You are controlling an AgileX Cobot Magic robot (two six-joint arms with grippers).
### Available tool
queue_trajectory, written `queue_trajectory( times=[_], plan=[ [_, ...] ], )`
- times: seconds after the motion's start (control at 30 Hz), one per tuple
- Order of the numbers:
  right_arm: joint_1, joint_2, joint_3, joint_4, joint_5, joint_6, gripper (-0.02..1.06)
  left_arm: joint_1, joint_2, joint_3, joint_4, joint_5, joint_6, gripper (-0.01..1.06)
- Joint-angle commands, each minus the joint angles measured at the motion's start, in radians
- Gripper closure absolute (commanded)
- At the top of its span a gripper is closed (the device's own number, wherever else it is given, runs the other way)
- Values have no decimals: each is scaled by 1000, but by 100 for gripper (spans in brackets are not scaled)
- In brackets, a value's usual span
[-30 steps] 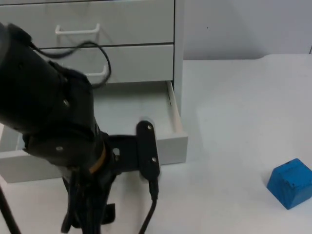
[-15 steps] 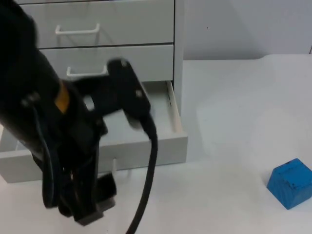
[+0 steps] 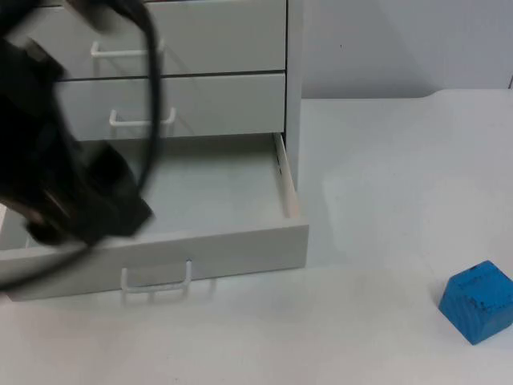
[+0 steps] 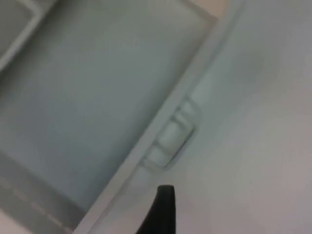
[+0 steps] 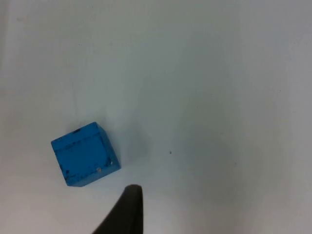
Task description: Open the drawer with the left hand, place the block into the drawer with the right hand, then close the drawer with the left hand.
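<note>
The white cabinet's bottom drawer (image 3: 216,200) stands pulled out, its inside bare, its front handle (image 3: 156,281) free. My left arm (image 3: 56,160) is a blurred black mass over the drawer's left part, clear of the handle. From the left wrist I see the open drawer (image 4: 97,92) and its handle (image 4: 170,136), with the left gripper (image 4: 163,214) above the table just in front of them. The blue block (image 3: 478,301) sits on the table at the front right. The right gripper (image 5: 127,214) hovers high over the table near the block (image 5: 84,154), apart from it.
The cabinet (image 3: 293,96) rises at the back left with two shut drawers above, each with a white handle (image 3: 128,50). White table (image 3: 377,184) stretches between the cabinet and the block. The grey wall closes the back.
My left arm has swung up and left, off the drawer front, uncovering the handle. The drawer stays open and the block has not moved.
</note>
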Motion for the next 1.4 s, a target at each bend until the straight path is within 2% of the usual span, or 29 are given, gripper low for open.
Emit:
queue_trajectory(
  times=[0.0,0.07,0.2,0.23,0.4,0.57,0.77,0.87,0.9,1.07,1.17,1.37],
  plan=[
    [1,-3,-7,3,1,-1,-1,43,-50,-1,-18,26,-43,24],
    [1,-3,-7,3,1,-1,-1,75,-93,-1,-18,36,-69,24],
    [1,-3,-7,3,1,-1,-1,195,-233,-1,-9,60,-149,24],
    [1,-3,-7,3,1,-1,-1,195,-233,-1,-9,60,-149,24],
    [1,-3,-7,11,3,-1,-1,347,-426,-1,0,118,-177,24],
    [1,-3,-7,34,17,-1,-1,426,-535,-1,74,171,-257,24],
    [1,-3,-7,34,26,-1,-1,473,-636,0,131,211,-273,20],
    [1,-3,-7,34,26,-1,-1,483,-696,0,127,251,-275,2],
    [1,-3,-7,34,30,-1,-1,483,-708,0,124,267,-278,0],
    [1,-3,-7,34,45,-1,-1,483,-740,0,121,310,-336,0],
    [1,-3,-7,34,45,-1,-1,483,-747,0,108,301,-382,0],
    [1,-3,-7,44,54,-1,-1,483,-747,0,94,310,-377,0]
  ],
)
